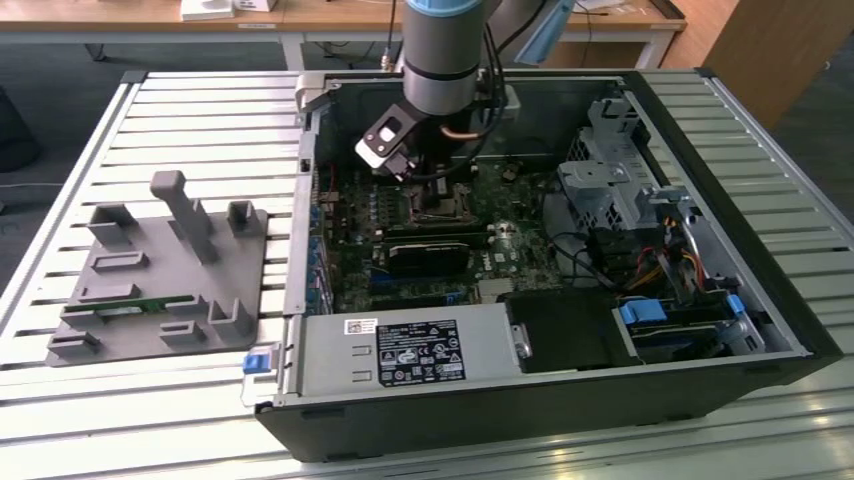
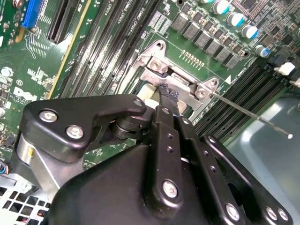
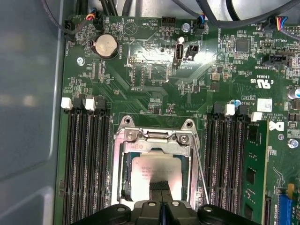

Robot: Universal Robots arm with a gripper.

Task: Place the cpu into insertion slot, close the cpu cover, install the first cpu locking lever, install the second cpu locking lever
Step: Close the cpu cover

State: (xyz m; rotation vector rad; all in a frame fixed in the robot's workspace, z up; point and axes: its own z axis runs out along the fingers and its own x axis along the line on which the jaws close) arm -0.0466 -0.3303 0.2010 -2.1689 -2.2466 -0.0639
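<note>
Closely, end effector (image 3: 160, 184) over cpu (image 3: 146, 169), cpu cover (image 3: 123, 161) around

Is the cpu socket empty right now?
No, the first wrist view shows the cpu lying in it, framed by the cpu cover.

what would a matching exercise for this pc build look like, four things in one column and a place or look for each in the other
Things:
1. cpu
2. cpu cover
3. coin cell battery
4. grey fixture plate

Places or looks:
a. outside the computer case, at the exterior view's left
b. grey square top, right at the tip of the claw
c. round silvery disc on the green motherboard
d. silvery frame with an open middle, lying around the chip

Pairs: 1-b, 2-d, 3-c, 4-a
</note>
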